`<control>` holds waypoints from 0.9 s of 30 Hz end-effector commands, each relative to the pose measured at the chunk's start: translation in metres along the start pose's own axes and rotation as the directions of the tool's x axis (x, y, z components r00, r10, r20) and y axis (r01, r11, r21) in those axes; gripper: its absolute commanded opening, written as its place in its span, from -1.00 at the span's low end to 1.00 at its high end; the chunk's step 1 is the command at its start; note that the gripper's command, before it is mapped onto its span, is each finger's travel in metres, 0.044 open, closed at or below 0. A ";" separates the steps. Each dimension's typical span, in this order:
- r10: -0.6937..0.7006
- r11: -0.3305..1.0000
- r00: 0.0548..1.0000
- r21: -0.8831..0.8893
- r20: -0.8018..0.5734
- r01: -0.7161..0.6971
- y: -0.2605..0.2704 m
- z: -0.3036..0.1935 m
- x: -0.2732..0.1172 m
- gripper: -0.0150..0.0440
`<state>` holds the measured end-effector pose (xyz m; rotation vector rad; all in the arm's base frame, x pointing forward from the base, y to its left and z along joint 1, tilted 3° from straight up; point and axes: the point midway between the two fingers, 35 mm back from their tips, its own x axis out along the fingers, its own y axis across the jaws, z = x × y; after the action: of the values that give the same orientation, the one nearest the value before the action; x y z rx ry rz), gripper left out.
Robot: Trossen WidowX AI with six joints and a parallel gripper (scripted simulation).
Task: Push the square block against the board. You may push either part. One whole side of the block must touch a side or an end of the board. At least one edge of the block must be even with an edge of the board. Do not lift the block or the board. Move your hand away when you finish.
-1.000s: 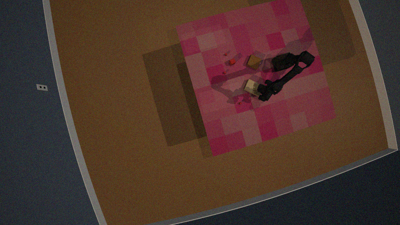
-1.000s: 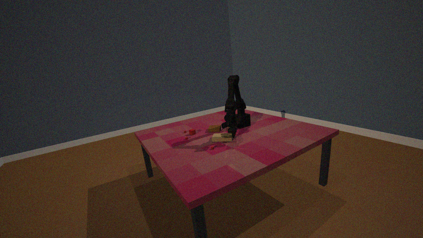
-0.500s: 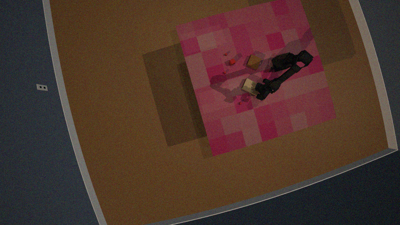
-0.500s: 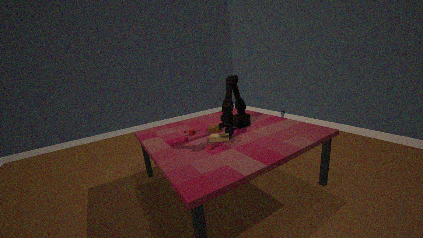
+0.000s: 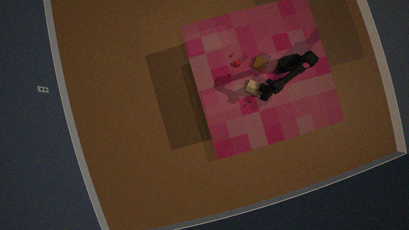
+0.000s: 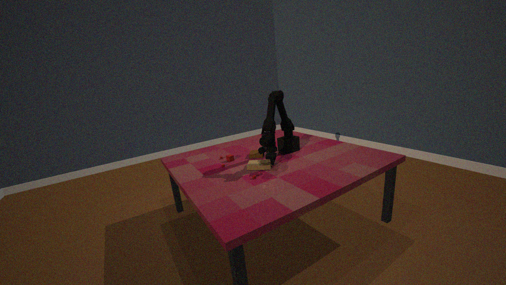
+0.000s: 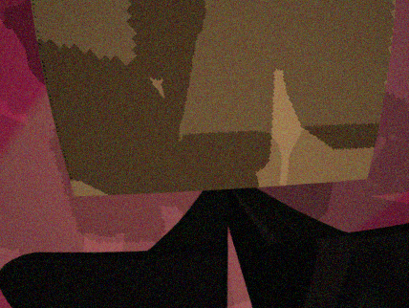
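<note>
A pale, flat piece that looks like the board [image 5: 251,85] [image 6: 257,166] [image 7: 239,96] lies on the table, partly under the arm in the top view. An ochre, square-looking block [image 5: 259,63] [image 6: 255,154] lies flat, turned at an angle, with a gap between it and the board. My gripper [image 6: 272,163] [image 7: 223,185] is shut and empty, pointing down at the board's near side. In the wrist view its fingertips meet that side's edge; whether they press on it is not clear. In the top view the fingertips are hidden under the hand.
A red cube [image 5: 237,62] [image 6: 229,158] lies beyond the ochre block from the arm's base [image 6: 288,144]. Small red bits lie around, one [image 5: 244,105] [image 6: 254,176] near the board and others [image 5: 230,55] [image 5: 229,74] near the cube. All are on the pink patchwork table [image 5: 285,114] [image 6: 300,184].
</note>
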<state>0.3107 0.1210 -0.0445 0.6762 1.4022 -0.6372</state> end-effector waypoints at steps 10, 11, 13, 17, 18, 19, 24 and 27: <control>-0.010 1.000 1.000 0.003 0.010 0.010 -0.004 0.019 0.003 -0.49; -0.010 1.000 1.000 0.003 0.010 0.010 -0.004 0.018 0.003 -0.49; -0.010 1.000 1.000 0.003 0.010 0.010 -0.004 0.015 0.003 -0.49; -0.010 1.000 1.000 0.003 0.009 0.010 -0.003 0.009 0.003 -0.49; -0.010 1.000 1.000 0.003 0.009 0.010 -0.003 0.007 0.003 -0.49; -0.010 1.000 1.000 0.003 0.009 0.010 -0.003 0.005 0.003 -0.49; -0.010 1.000 1.000 0.003 0.008 0.010 -0.002 -0.003 0.003 -0.49; -0.010 1.000 1.000 0.003 0.008 0.010 -0.002 -0.008 0.003 -0.49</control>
<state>0.3063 0.1225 -0.0489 0.6651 1.4052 -0.6482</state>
